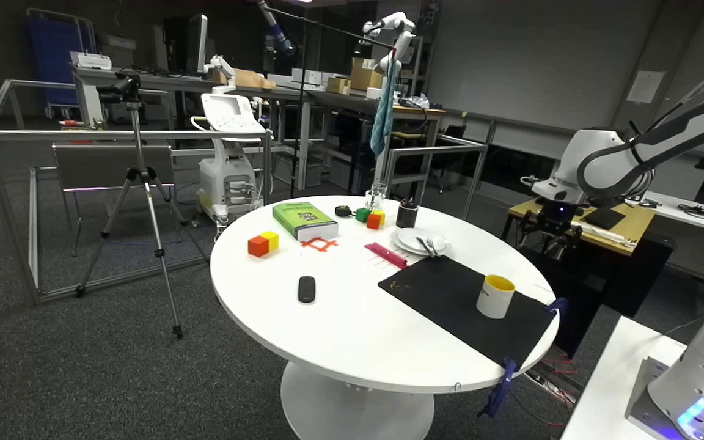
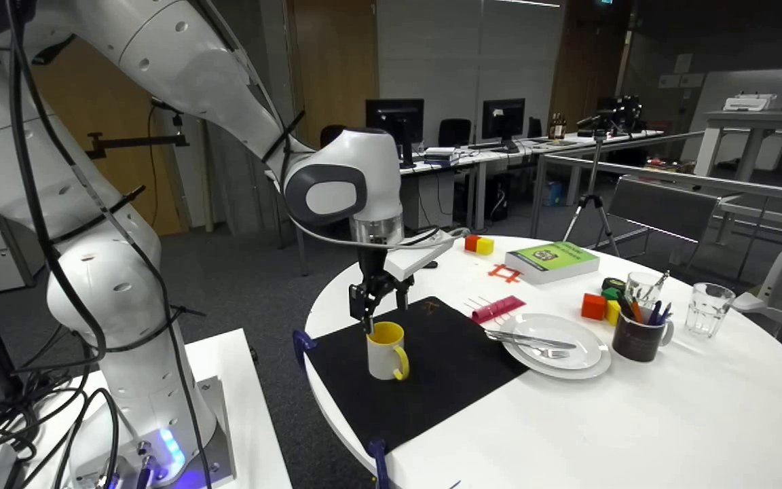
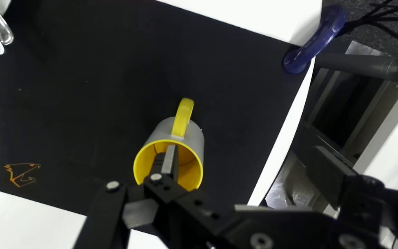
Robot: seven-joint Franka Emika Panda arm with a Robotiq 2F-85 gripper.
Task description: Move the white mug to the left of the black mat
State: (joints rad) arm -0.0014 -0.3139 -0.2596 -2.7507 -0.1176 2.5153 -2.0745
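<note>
The book (image 1: 304, 222) on the round white table (image 1: 340, 327) is bearing print on its green cover, too small to read, along with a dark emblem (image 2: 546, 255); the black mat (image 2: 449, 363) is showing an orange line drawing (image 3: 22, 177) in one corner; and the white mug (image 2: 384, 358) is carrying a dark marking (image 1: 484, 293) too fine to make out. That mug is standing upright on the mat, its yellow handle (image 3: 182, 117) jutting sideways. Above it the gripper (image 2: 385, 315) is hanging released, its fingers (image 3: 170, 160) spread apart; in the wrist view one finger is overlapping the mug's mouth, and whether it is reaching inside cannot be told. Blue clamps (image 1: 506, 370) are sitting at two corners of the mat, a pink strip (image 2: 497, 309) is lying just beside it, and a stack of white plates (image 2: 559, 329) is resting at its border, bearing a knife (image 2: 537, 339) and a fork (image 2: 550, 353) whose handles are projecting over it. Red, yellow and green blocks (image 2: 593, 307) are huddling together, a red-and-yellow pair of blocks (image 1: 260, 246) is standing near the book, and a dark oblong object (image 1: 307, 289) is lying between pair and mat. A dark mug (image 2: 637, 341) is holding pens (image 2: 656, 315), a drinking glass (image 2: 637, 280) beside it is holding a slender item (image 2: 660, 280) too blurred to name, and a second glass (image 2: 709, 309) is standing near.
</note>
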